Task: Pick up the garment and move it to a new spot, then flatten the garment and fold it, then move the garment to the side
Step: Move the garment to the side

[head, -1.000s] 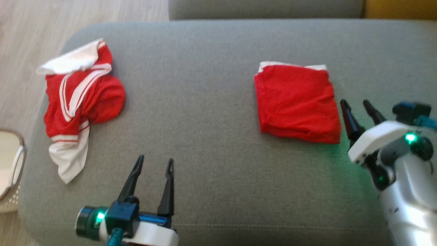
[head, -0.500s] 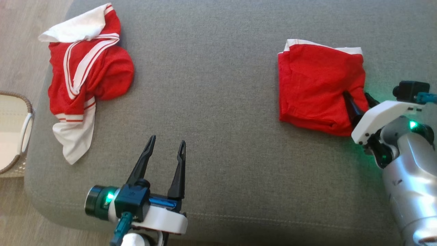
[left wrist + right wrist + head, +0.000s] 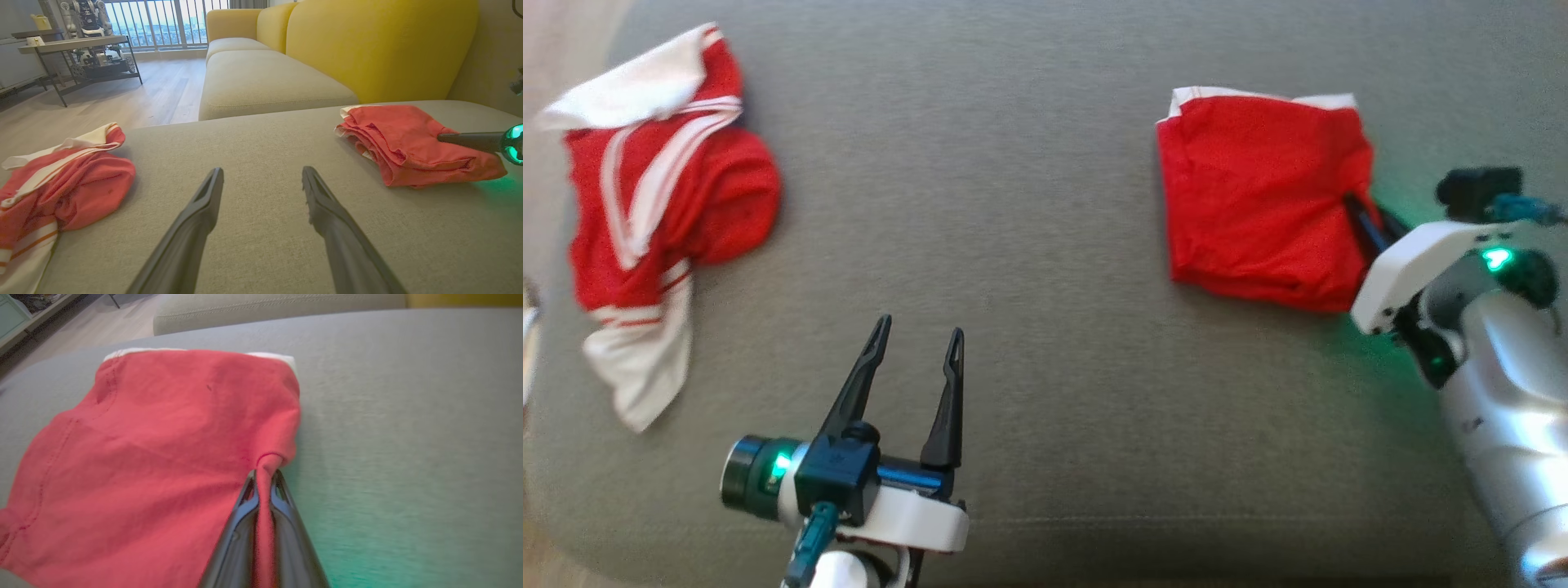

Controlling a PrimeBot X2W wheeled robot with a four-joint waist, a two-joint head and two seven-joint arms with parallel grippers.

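Note:
A folded red garment [image 3: 1258, 196] with a white edge lies on the right part of the grey cushion [image 3: 1013, 204]. My right gripper [image 3: 1360, 208] is shut on a pinch of cloth at its right edge; the right wrist view shows red garment [image 3: 163, 437] cloth squeezed between the right gripper's [image 3: 264, 475] two fingers. My left gripper [image 3: 917, 335] stands open over bare cushion near the front edge, holding nothing. In the left wrist view the left gripper [image 3: 261, 179] points between the two cloths, with the folded garment [image 3: 408, 139] at the right.
A crumpled red and white garment [image 3: 654, 212] lies at the cushion's left end and appears as the crumpled garment [image 3: 61, 183] in the left wrist view. A yellow sofa [image 3: 367, 41] stands behind the cushion. Wooden floor and a metal table [image 3: 81, 45] lie beyond.
My right gripper reached onto the folded garment's right edge and shut on it. The head camera shifted, so the whole picture moved. The left gripper stays open.

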